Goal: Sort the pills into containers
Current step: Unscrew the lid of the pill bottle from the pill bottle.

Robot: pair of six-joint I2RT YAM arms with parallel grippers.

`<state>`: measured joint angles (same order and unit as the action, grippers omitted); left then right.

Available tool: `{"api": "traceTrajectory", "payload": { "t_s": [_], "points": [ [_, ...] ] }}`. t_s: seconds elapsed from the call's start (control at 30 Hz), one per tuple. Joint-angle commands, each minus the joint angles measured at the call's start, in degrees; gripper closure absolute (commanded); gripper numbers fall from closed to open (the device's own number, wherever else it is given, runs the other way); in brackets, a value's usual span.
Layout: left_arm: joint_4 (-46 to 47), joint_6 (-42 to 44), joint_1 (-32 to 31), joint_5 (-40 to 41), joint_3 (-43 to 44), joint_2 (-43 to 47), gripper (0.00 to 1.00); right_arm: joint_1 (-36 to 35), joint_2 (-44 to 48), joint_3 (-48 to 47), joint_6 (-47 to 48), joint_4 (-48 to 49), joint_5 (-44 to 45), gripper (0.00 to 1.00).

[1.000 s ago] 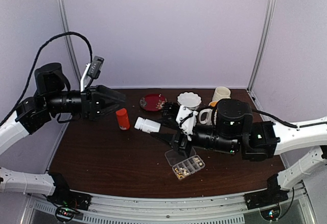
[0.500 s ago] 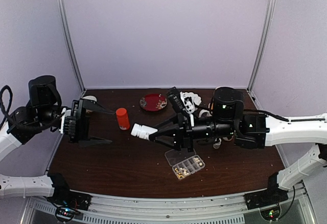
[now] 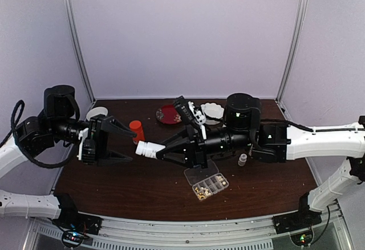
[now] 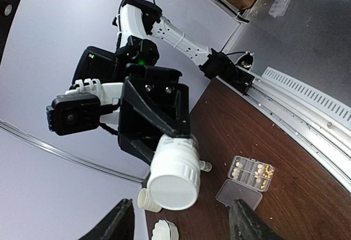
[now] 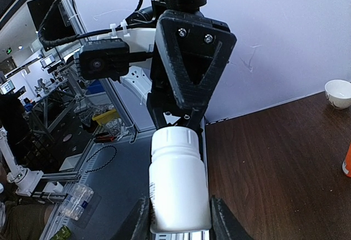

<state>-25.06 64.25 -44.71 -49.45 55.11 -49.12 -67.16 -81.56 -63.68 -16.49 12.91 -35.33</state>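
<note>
My right gripper point(image 3: 161, 149) is shut on a white bottle point(image 3: 147, 148), held level above the table with its ribbed cap point(image 4: 174, 181) pointing left. My left gripper point(image 3: 133, 144) is open and faces that cap, with a finger point(image 4: 120, 222) on either side and clear of it. In the right wrist view the bottle point(image 5: 178, 182) sits between my right gripper's point(image 5: 181, 221) fingers. Under the right arm the clear organiser box point(image 3: 206, 183) lies with its lid point(image 4: 238, 194) open. White and tan pills point(image 4: 258, 170) are in its compartments.
An orange bottle point(image 3: 136, 130) stands behind the left gripper. A red plate point(image 3: 170, 114) and a white fluted bowl point(image 3: 212, 110) are at the back. A white cup point(image 3: 97, 113) sits far left. A small vial point(image 3: 242, 159) stands right of the organiser.
The right arm has carried the white bottle a little to the left. The left gripper has turned to face the cap, and its jaws have narrowed.
</note>
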Motion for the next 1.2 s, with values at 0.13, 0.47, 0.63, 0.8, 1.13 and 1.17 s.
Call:
{"api": "traceTrajectory", "payload": {
  "t_s": [0.13,0.47,0.63,0.8,1.13,1.17],
  "points": [
    [2.29,-2.29,-0.46,-0.48,1.02,-0.73,0.39,-0.04,-1.43,-2.99,0.41,0.51,-1.15,0.88],
    [2.29,-3.49,-0.56,-0.41,1.23,-1.57,0.51,0.07,-2.71,-3.72,0.08,1.86,-1.78,0.88],
    [2.29,-3.85,-0.64,-0.60,1.44,-1.80,0.59,0.23,-3.03,-3.90,-0.03,1.98,-1.72,0.88],
    [2.29,-4.64,-0.78,-0.65,1.80,-2.41,0.62,0.46,-3.28,-3.65,-0.62,2.45,-1.63,0.90],
    [2.22,-5.28,-1.70,0.40,1.75,-2.99,0.53,0.73,-3.34,-3.20,-1.16,2.98,-1.83,0.91],
    [2.22,-5.27,-1.77,0.39,1.83,-3.00,0.56,0.79,-3.34,-3.21,-1.25,3.00,-1.89,0.91]
  ]
}}
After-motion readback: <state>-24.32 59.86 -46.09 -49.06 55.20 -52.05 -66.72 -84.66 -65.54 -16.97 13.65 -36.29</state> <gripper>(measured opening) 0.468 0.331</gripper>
